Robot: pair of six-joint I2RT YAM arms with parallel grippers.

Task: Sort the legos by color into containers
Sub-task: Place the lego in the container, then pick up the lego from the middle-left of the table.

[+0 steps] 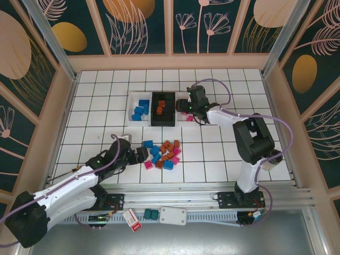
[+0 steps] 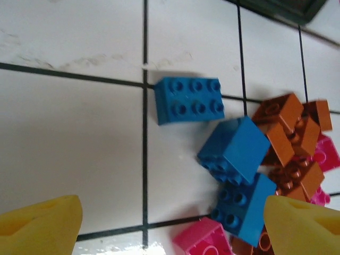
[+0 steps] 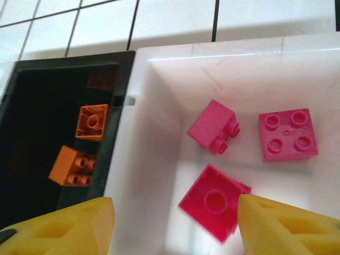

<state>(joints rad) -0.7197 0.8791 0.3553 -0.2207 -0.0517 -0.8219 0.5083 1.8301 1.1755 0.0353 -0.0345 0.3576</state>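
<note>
Legos in blue, orange-brown and pink lie in a loose heap on the white tiled tabletop, near the front of three bins. The left tool sits at the heap's left edge, released, its jaws wide with nothing between them. From its wrist, the yellow fingertips frame a studded blue brick lying apart from two more blue ones and the orange-brown cluster.

The right tool hangs over the right white bin, also released and gripping nothing. Three pink bricks rest on that bin's floor, and one of them lies just below the spread fingertips. The black bin touches this bin's side and holds orange-brown bricks. The left white bin holds blue bricks.
</note>
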